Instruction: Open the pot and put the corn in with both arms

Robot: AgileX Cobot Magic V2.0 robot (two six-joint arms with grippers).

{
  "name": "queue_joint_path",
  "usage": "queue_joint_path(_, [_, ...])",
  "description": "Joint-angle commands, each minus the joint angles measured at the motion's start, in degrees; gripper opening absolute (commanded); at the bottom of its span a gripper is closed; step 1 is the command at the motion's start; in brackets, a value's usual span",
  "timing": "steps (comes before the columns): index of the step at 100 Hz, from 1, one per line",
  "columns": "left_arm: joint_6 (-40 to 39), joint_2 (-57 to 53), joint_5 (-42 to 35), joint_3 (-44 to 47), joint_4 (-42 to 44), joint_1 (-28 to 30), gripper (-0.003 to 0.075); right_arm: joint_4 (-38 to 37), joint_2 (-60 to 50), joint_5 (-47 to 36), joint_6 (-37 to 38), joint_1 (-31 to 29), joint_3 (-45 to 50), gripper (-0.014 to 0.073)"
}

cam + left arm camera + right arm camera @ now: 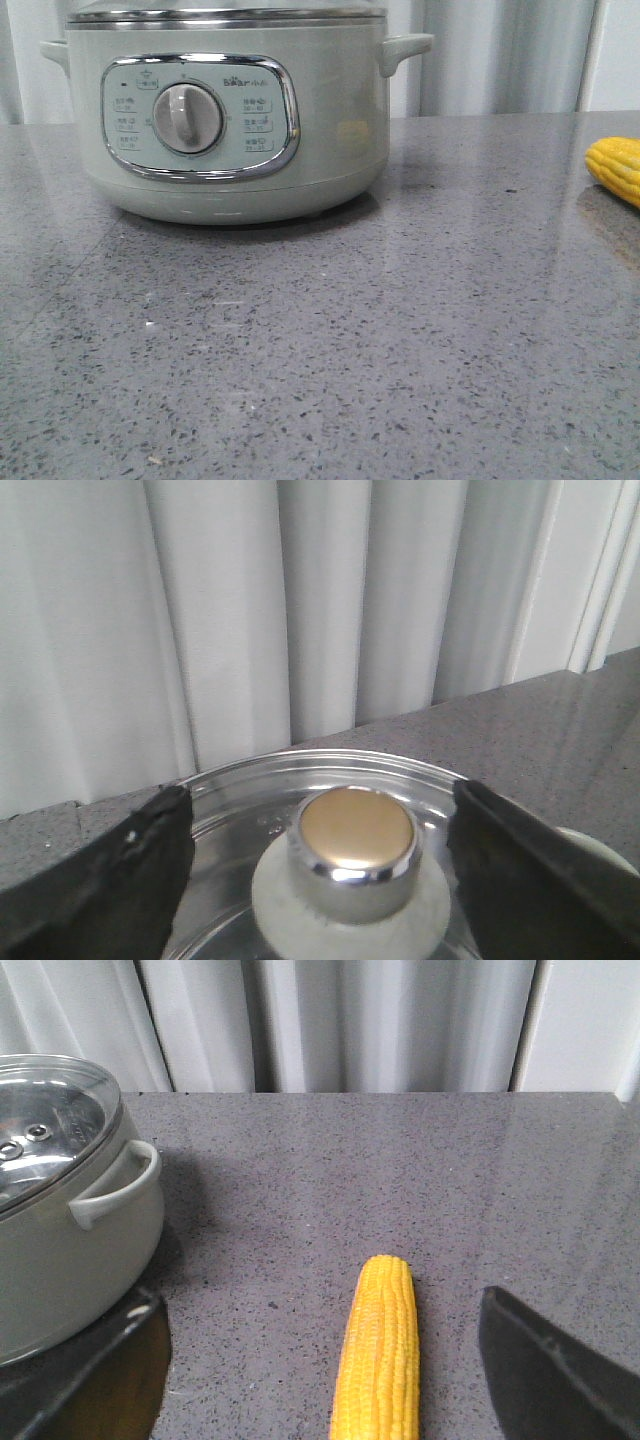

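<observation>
The pale green pot (225,110) stands at the back left of the grey table, its dial facing me and the glass lid (250,800) resting on it. In the left wrist view my left gripper (318,795) hangs open over the lid, its black fingers on either side of the chrome, gold-topped knob (357,845) without touching it. The yellow corn (618,168) lies flat at the table's far right. My right gripper (320,1300) is open low over the table, the corn (380,1360) lying lengthwise between its fingers, nearer one of them. The pot (60,1250) sits beside that gripper.
A side handle (115,1185) of the pot sticks out toward the corn. Pale curtains (300,610) hang behind the table's back edge. Bare speckled tabletop (330,350) stretches in front of the pot. Neither arm shows in the front view.
</observation>
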Motion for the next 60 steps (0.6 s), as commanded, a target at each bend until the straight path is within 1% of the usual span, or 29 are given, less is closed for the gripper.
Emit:
queue_joint_path(1, [-0.1, 2.1, -4.4, -5.2, -0.2, -0.6, 0.0479, 0.0, 0.4, -4.4, -0.6, 0.0, -2.2, 0.053])
queue_joint_path(12, [-0.1, 5.5, -3.4, -7.2, -0.3, -0.6, 0.0479, 0.0, 0.4, -4.3, -0.6, 0.0, -2.2, 0.0529])
queue_joint_path(30, [-0.1, 8.1, -3.3, -7.2, -0.8, -0.6, 0.0478, 0.1, 0.4, -4.0, -0.6, 0.0, -2.2, 0.0529])
queue_joint_path(36, [-0.1, 8.4, -3.2, -7.2, -0.8, -0.6, 0.0465, 0.2, 0.4, -4.0, -0.6, 0.0, -2.2, 0.0529])
queue_joint_path(43, [-0.2, 8.7, -3.1, -7.2, -0.8, -0.6, 0.0426, 0.3, 0.4, -4.0, -0.6, 0.0, -2.2, 0.0529])
queue_joint_path(50, [-0.2, 8.7, -3.0, -7.2, -0.8, -0.6, 0.036, 0.7, 0.4, -4.0, -0.6, 0.0, -2.2, 0.0529])
queue_joint_path(60, [-0.2, 8.7, -3.2, -7.2, -0.8, -0.6, 0.0227, 0.7, 0.4, -4.0, -0.6, 0.0, -2.2, 0.0529])
